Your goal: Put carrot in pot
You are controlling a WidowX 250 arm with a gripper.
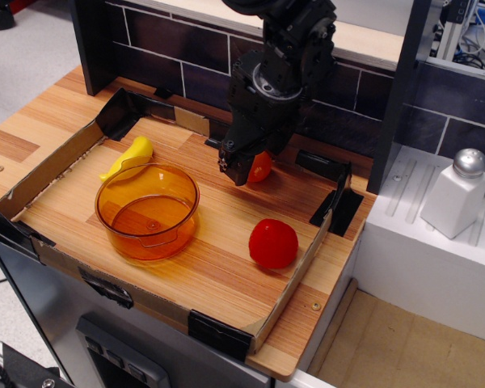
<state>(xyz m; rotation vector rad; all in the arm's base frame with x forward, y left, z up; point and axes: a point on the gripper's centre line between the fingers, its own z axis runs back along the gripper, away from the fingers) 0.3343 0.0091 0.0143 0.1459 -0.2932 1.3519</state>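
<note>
The orange carrot (261, 167) lies on the wooden board near the back wall of the cardboard tray, and only its right part shows. My black gripper (246, 168) is down over it, with the near finger (235, 166) covering its left side and the other finger hidden. I cannot tell whether the jaws have closed on it. The transparent orange pot (147, 210) stands empty at the left front, apart from the gripper.
A yellow curved toy (130, 155) lies behind the pot. A red round toy (273, 242) lies at the right front. A low cardboard wall (299, 279) rings the board. A dark tiled wall stands behind, and a white shaker (457, 194) stands on the right ledge.
</note>
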